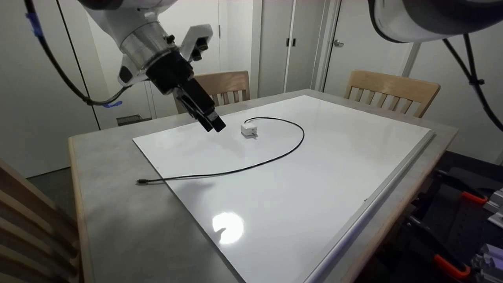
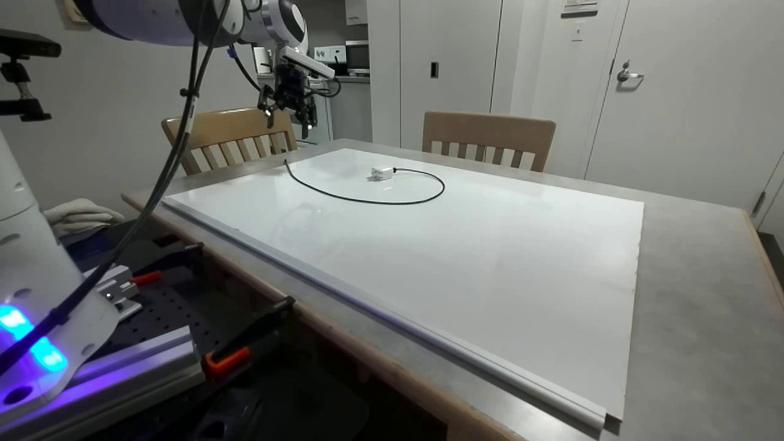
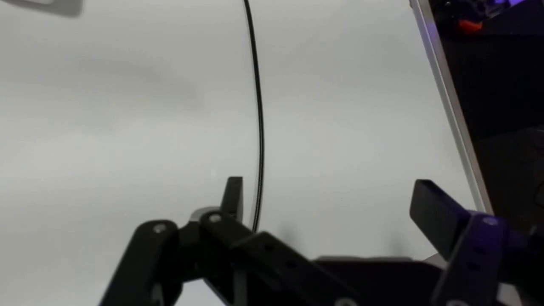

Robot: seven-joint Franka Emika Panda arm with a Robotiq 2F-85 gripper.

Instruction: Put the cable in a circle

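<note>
The black cable lies on the white board in a wide open hook, also visible in an exterior view. One end meets a white plug block, also visible in an exterior view. The cable's free end lies past the board's edge on the grey table. My gripper hangs above the board's end, empty, also visible in an exterior view. In the wrist view the fingers are wide apart; the cable runs below, just inside the left finger, its lower part hidden.
The board lies on a grey table with a raised metal rail along the robot's side. Wooden chairs stand around the table. Clamps with orange handles sit by the robot base. A white edge of an object shows in the wrist view.
</note>
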